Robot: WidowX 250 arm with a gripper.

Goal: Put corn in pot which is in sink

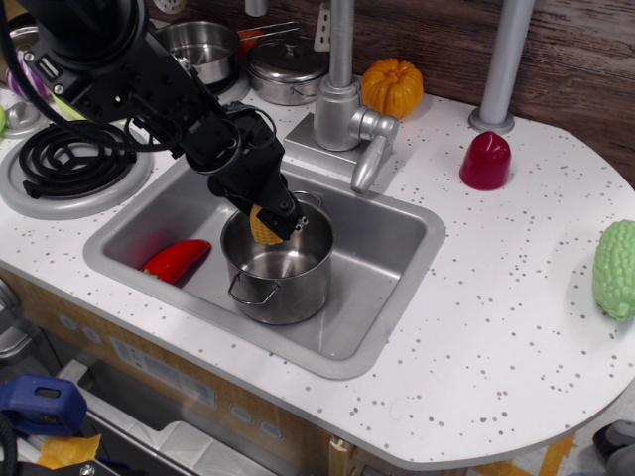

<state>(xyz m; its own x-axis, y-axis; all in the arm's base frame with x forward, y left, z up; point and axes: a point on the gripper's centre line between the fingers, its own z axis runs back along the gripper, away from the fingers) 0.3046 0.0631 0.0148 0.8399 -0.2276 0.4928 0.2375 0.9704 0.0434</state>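
The tall shiny steel pot (280,273) with loop handles stands in the grey sink (382,258), near its middle. My black gripper (273,220) reaches in from the upper left and is shut on the yellow corn (264,227). It holds the corn over the pot's open mouth, at about rim height, toward the pot's left side. Only the lower part of the corn shows below the fingers.
A red pepper (176,260) lies in the sink's left end. The faucet (347,104) stands behind the sink, an orange pumpkin (392,86) beside it. A dark red object (485,160) and a green bumpy vegetable (616,268) sit on the counter at right. Stove coils and other pots are at back left.
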